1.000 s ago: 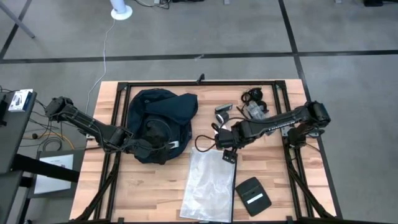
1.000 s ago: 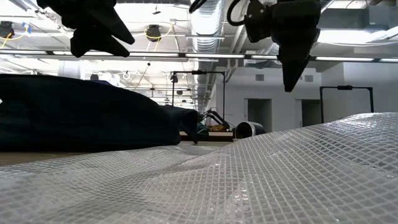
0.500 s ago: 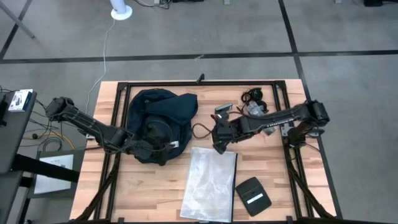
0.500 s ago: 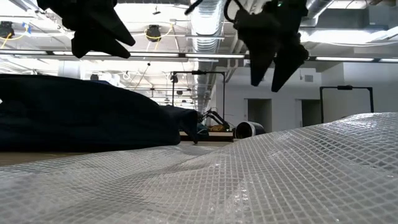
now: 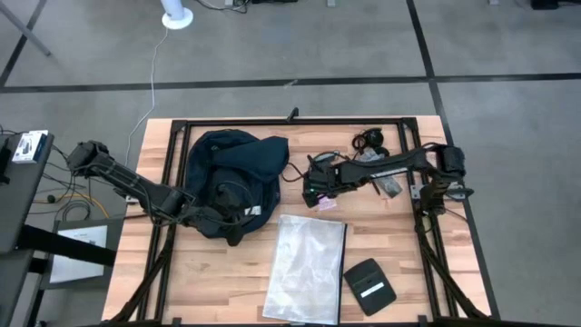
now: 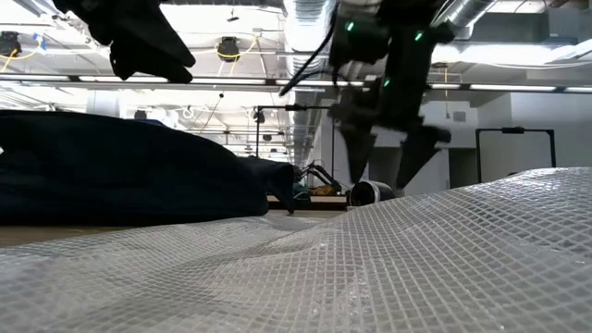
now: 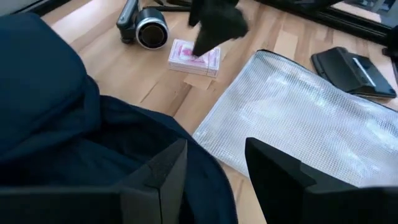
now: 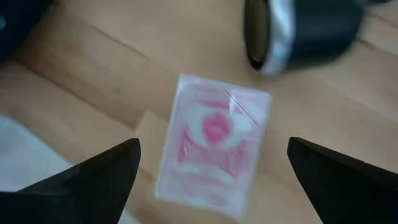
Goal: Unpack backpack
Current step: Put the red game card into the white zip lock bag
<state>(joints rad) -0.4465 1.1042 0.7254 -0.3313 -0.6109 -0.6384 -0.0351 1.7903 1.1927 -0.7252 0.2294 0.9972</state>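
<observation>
The backpack (image 5: 234, 178) lies slumped on the left half of the table (image 5: 408, 277), its dark fabric heaped toward the far edge. My left gripper (image 5: 227, 216) sits at the near edge of the backpack, fingers spread to a moderate gap with nothing between them; the left wrist view shows fabric beneath and a clear mesh bag (image 7: 305, 134) just beyond. Beside the backpack, right of it, lies a small pink card pack (image 5: 324, 203), and past that a dark lens-like cylinder (image 7: 149, 28). My right gripper (image 5: 317, 191) hovers over the pack with its fingers wide apart and empty; the right wrist view shows the pack (image 8: 214, 143) centred between them. A black pouch (image 5: 369, 283) lies near the front right, well apart from all this. My judgement: the right arm is coming down to grasp the card pack. To do it well I should keep the fingers clear of the cylinder, lower the right gripper around the pack and close on it, and use the left to pin or lift fabric so the mouth stays open. Risk: snagging loose cloth.
</observation>
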